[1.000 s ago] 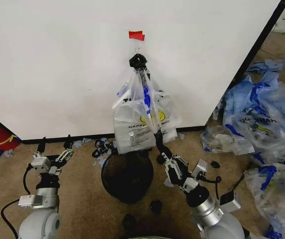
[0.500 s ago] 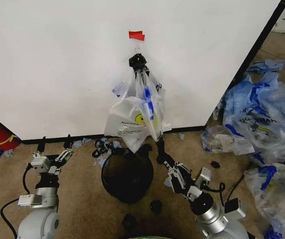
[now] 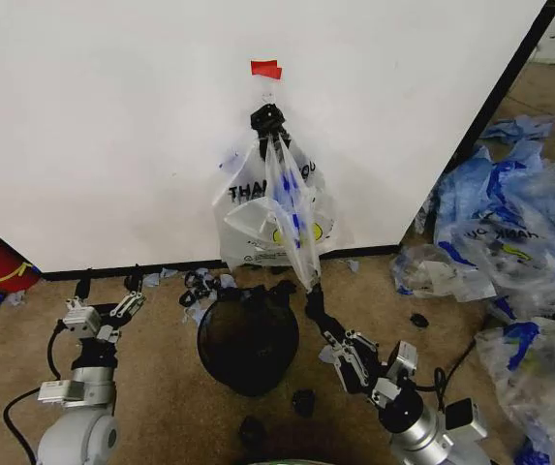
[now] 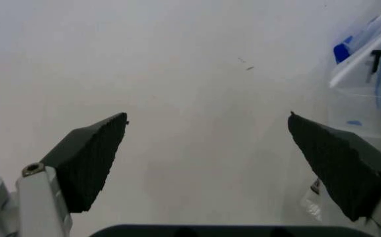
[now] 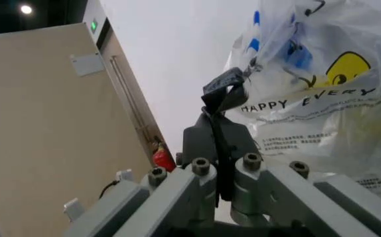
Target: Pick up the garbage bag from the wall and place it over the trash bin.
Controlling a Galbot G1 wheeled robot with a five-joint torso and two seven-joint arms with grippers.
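The garbage bag (image 3: 275,218) hangs from the wall (image 3: 112,116) hook, above the trash bin (image 3: 248,339). Judged light, limp, slippery; best pinched at its lower edge. Right gripper (image 3: 314,302) fingers closed together, grasping the bag's lower edge; left gripper (image 3: 107,291) released.

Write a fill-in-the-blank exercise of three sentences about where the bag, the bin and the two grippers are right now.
1. The garbage bag hangs from a hook on the ____.
2. The trash bin stands on the floor directly ____ the bag.
3. The right gripper is shut at the bag's lower edge, while the left gripper waits with its jaws ____.

Missing words: wall; below; open
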